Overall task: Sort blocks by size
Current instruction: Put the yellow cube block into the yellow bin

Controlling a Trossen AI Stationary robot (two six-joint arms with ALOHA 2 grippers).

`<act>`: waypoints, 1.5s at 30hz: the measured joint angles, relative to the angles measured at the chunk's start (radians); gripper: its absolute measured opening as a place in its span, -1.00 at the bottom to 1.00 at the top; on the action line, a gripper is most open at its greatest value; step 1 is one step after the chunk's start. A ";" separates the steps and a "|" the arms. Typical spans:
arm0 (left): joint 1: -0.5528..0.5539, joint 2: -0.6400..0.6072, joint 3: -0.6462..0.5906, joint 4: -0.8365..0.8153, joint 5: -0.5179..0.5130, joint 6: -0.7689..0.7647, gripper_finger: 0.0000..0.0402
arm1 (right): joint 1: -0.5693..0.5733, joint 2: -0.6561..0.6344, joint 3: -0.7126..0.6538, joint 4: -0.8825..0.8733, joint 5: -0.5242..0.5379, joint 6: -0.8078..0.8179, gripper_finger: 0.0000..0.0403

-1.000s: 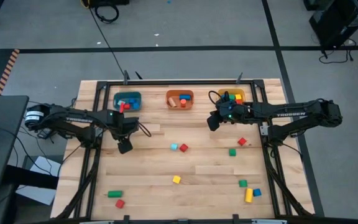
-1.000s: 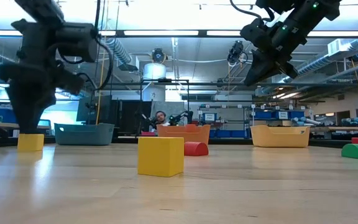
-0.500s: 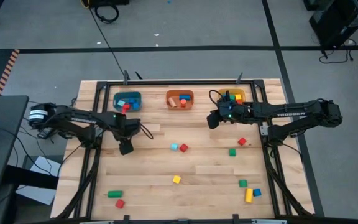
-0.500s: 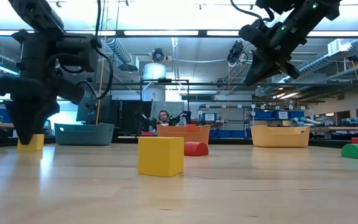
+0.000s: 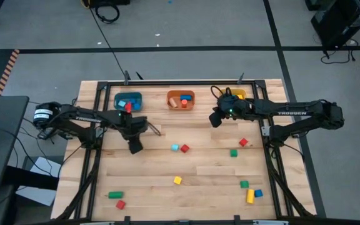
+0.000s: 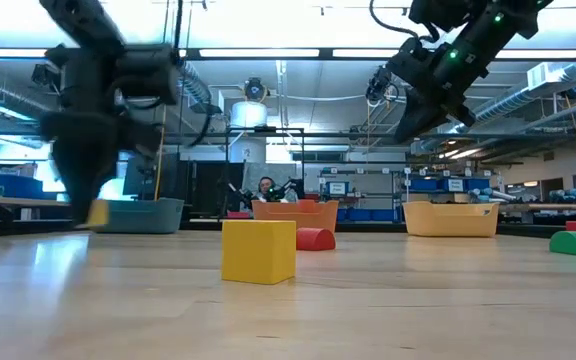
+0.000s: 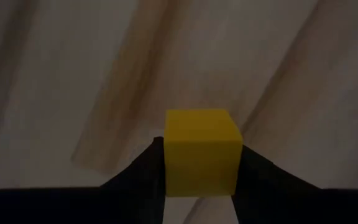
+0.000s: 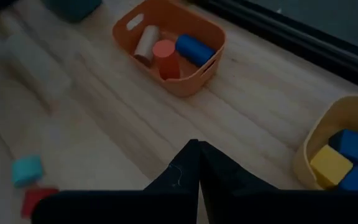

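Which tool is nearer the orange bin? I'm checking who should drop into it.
Right. The right tool hangs just beside the orange bin; the left tool, holding a yellow cube, is farther off.

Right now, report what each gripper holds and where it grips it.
The left gripper holds a yellow cube, its fingers pressed on two opposite side faces. The right gripper is shut and holds nothing.

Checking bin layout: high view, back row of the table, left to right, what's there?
Teal bin → orange bin → right pincer, just in front of the row → yellow bin, partly covered by the right arm.
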 joint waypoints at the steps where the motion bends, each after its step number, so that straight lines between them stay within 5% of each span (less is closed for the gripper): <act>1: 0.000 0.000 0.022 0.020 -0.001 -0.009 -0.34 | -0.014 0.000 0.000 0.000 -0.029 -0.034 -0.90; 9: 0.025 -0.001 0.181 0.233 -0.069 -0.091 -0.34 | -0.142 -0.022 -0.001 -0.023 -0.164 -0.248 -0.93; 18: 0.101 0.014 0.239 0.377 -0.123 -0.116 -0.34 | -0.322 -0.242 -0.195 0.364 -0.385 -0.392 -0.92; 24: 0.193 0.061 0.239 0.444 -0.120 -0.139 -0.34 | -0.411 -0.307 -0.294 0.403 -0.442 -0.388 -0.88; 34: 0.221 0.180 0.268 0.951 -0.006 -0.449 -0.34 | -0.386 -0.295 -0.302 0.378 -0.496 -0.489 -0.64; 45: 0.173 0.533 0.686 0.953 0.204 -0.505 -0.33 | -0.279 -0.295 -0.302 0.476 -0.503 -0.643 -0.04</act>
